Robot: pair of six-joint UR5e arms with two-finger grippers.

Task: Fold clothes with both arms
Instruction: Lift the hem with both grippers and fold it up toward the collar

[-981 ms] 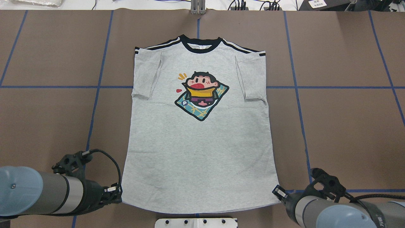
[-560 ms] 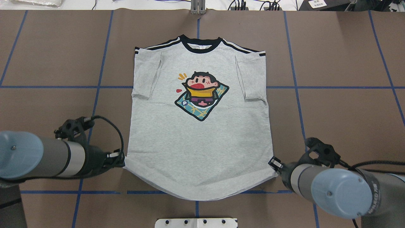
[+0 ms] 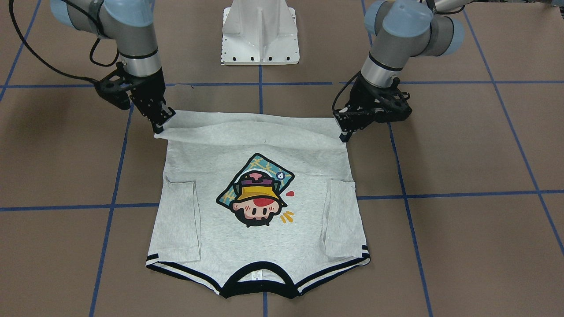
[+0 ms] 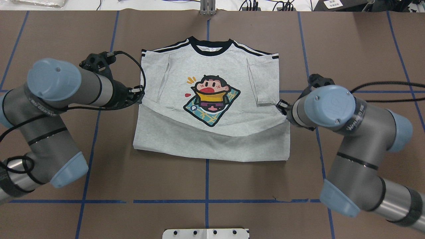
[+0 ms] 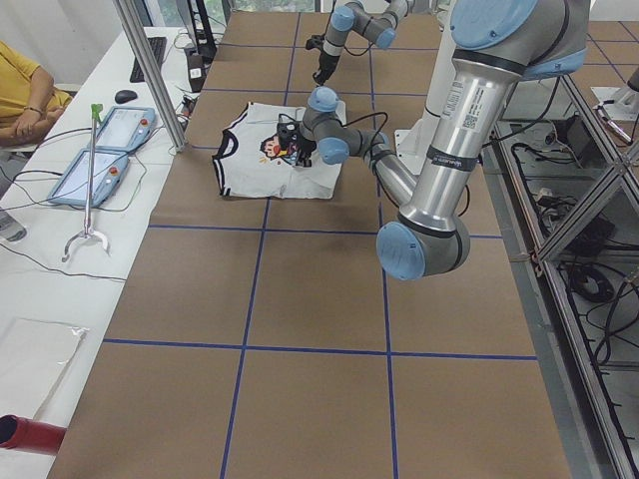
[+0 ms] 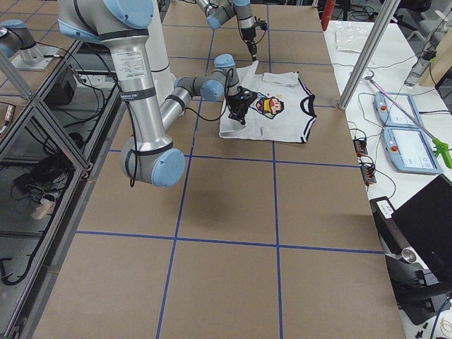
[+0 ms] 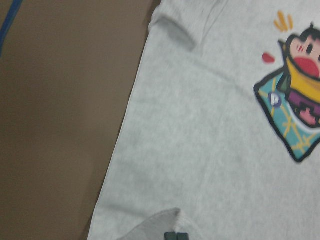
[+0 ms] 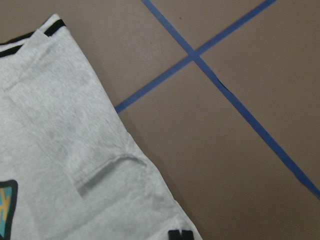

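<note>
Between left pincer (image 4: pixel 141 94) and right pincer (image 4: pixel 280 107), T-shirt (image 4: pixel 172 116) hem, corner in each.

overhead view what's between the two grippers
The raised hem of the T-shirt spans from left gripper to right gripper, sagging near the cartoon print; overhead view shows it.

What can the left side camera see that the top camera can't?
Only the side camera shows a person's arm, two tablets and a grabber stick. Only the top camera shows a white label at the far edge. Both show the shirt, with the left arm and right arm reaching to it.
</note>
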